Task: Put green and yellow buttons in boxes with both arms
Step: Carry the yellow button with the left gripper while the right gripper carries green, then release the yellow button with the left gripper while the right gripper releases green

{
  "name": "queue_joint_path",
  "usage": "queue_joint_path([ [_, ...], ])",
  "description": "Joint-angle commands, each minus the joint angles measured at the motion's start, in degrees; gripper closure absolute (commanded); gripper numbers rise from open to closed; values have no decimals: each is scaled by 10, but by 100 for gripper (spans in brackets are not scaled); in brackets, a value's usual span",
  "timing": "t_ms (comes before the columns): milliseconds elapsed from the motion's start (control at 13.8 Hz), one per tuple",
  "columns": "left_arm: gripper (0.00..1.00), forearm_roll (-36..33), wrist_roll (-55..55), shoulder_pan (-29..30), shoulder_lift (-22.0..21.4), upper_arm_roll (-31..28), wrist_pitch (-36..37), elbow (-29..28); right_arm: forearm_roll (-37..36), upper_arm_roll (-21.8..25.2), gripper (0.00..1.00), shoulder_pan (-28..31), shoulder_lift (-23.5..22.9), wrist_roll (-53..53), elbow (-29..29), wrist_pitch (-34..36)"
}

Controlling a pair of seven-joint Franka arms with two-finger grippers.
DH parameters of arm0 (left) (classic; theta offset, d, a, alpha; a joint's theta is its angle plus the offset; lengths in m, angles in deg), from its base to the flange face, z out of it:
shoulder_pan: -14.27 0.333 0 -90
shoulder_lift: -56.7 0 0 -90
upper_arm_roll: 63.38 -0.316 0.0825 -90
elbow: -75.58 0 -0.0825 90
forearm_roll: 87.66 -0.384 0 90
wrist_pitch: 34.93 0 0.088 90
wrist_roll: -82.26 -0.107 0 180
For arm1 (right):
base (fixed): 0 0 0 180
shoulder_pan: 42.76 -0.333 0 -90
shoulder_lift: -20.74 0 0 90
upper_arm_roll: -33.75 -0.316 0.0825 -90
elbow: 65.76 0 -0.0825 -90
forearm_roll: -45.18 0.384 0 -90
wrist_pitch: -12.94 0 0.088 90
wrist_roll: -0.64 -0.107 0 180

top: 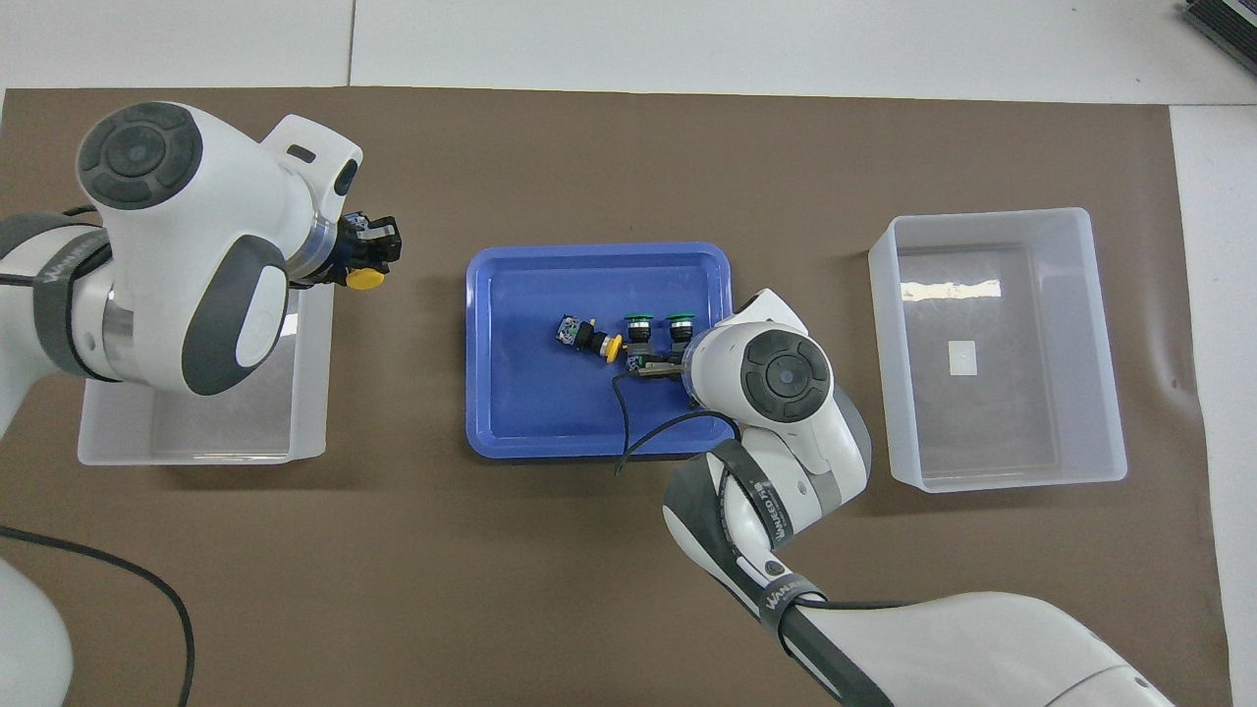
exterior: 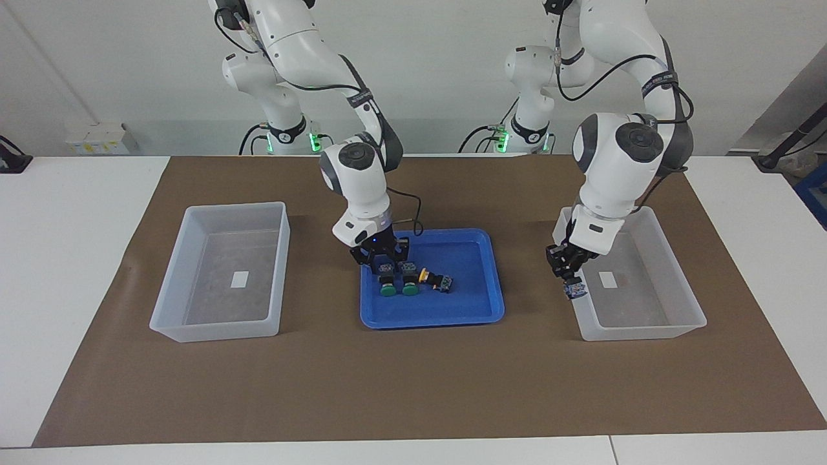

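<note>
Table: left tool (exterior: 568, 276) pointing down over box's edge.

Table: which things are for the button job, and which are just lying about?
For the job:
green buttons
yellow button in the blue tray
carried yellow button
two boxes

Just lying about:
brown mat
small white case by the wall

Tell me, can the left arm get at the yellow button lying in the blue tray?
Probably not yet: the left pincer is shut on a second yellow button above the box's edge. The tray's yellow button lies uncovered, but the right pincer stands close beside it.
</note>
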Motion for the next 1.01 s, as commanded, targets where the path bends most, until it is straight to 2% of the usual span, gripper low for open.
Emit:
queue_joint_path([
  [0, 100, 18, -71, 34, -18, 3, 28, -7, -17, -1, 100, 2, 16, -21, -11, -8],
  [217, 100, 20, -132, 52, -23, 1, 45, -10, -15, -1, 100, 10, 49, -24, -2, 16],
  [506, 100, 20, -201, 70, -39, -1, 59, -37, -15, 2, 100, 55, 120, -12, 2, 97],
  [796, 100, 20, -211, 71, -39, -1, 64, -37, -15, 1, 100, 133, 189, 104, -9, 197],
  [940, 95, 20, -210, 71, -39, -1, 65, -36, -15, 1, 100, 167, 212, 161, -24, 222],
])
